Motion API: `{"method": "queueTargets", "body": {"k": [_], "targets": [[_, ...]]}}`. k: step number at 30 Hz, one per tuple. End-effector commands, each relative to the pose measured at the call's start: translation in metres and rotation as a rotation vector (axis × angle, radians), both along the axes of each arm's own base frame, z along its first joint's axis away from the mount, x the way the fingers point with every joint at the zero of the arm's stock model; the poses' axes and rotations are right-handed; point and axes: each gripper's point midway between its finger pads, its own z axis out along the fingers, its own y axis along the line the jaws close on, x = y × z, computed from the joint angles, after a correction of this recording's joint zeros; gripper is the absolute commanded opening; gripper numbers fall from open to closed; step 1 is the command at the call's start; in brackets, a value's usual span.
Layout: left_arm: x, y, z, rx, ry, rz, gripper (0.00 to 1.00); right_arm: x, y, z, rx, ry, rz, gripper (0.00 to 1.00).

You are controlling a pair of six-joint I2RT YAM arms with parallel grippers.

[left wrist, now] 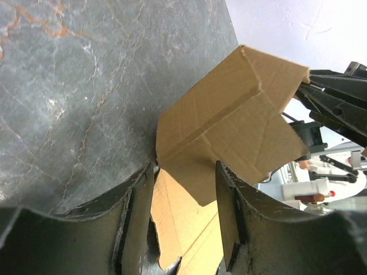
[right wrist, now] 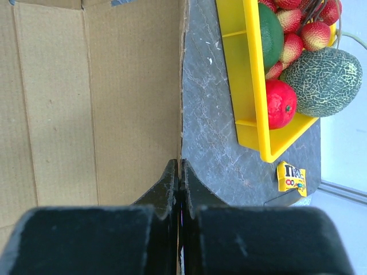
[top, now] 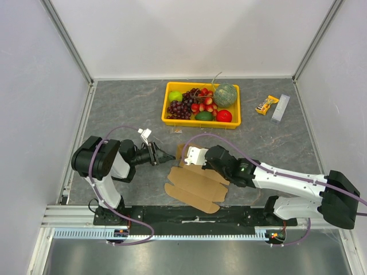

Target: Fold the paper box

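Top external view has the paper box (top: 195,184) lying partly unfolded on the grey table (top: 114,109) between the two arms, nearer to them than the yellow fruit tray (top: 200,124), with one flap lifted at its far side. The right gripper (right wrist: 180,172) is pinched tight on that raised flap's edge. The left gripper (left wrist: 184,172) sits with its jaws apart, cardboard showing in the gap but neither finger visibly pressing it.

Overhead, the right gripper (top: 190,157) hides the box's (top: 195,186) upper edge and the packet's (top: 266,105) print is too small to read; the right wrist view cuts the box off at top and left, the tray (right wrist: 250,86) at top.
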Motion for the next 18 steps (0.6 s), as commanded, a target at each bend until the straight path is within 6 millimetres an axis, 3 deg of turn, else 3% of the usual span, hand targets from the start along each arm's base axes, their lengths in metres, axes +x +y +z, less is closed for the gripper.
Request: {"method": "queueTargets", "body": {"k": [1, 11, 18], "targets": [[-0.001, -0.004, 0.027, -0.077, -0.145, -0.052, 0.54, 0.002, 0.002, 0.010, 0.022, -0.050, -0.005, 0.00], [-0.012, -0.003, 0.030, -0.087, -0.171, -0.070, 0.56, -0.007, 0.004, -0.005, -0.037, -0.068, 0.018, 0.00], [-0.007, -0.004, 0.029, -0.088, -0.182, -0.072, 0.56, -0.017, 0.013, -0.013, -0.072, -0.073, 0.066, 0.00]]}}
